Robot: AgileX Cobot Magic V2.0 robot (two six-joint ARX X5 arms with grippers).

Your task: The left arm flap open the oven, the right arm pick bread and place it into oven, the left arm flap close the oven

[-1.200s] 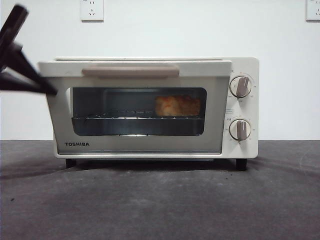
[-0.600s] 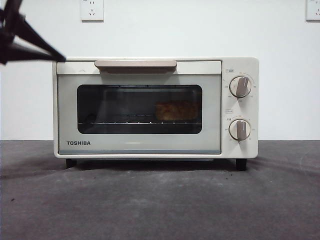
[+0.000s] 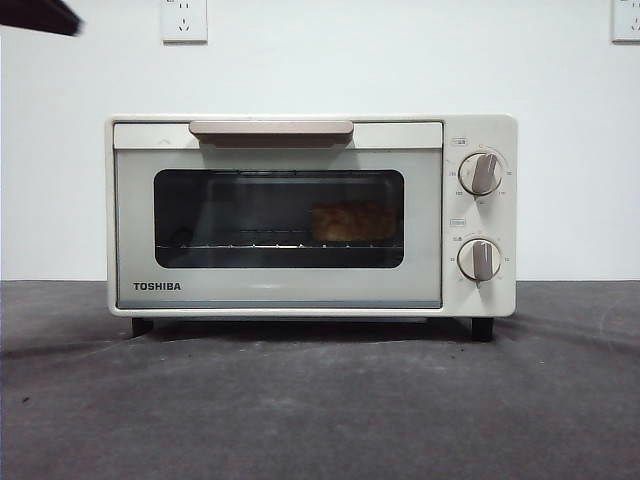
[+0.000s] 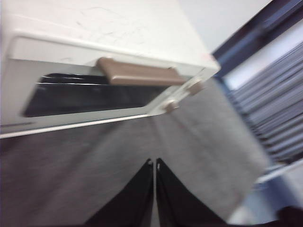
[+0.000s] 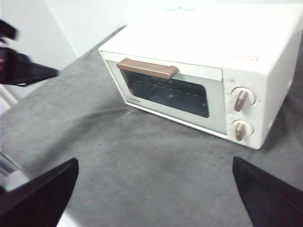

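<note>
Left gripper (image 4: 154, 163): jaws closed, empty, clear of oven (image 3: 310, 215).
Right gripper (image 5: 154, 165): jaws wide, empty.
Bread (image 3: 352, 221): on rack, behind closed door.
Progress: apparently complete.

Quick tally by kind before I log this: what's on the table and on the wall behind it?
Oven: 1, door shut
Bread: 1, on the rack inside
Oven knobs: 2
Wall sockets: 2, one cut off at the picture's edge
Total: 6
</note>
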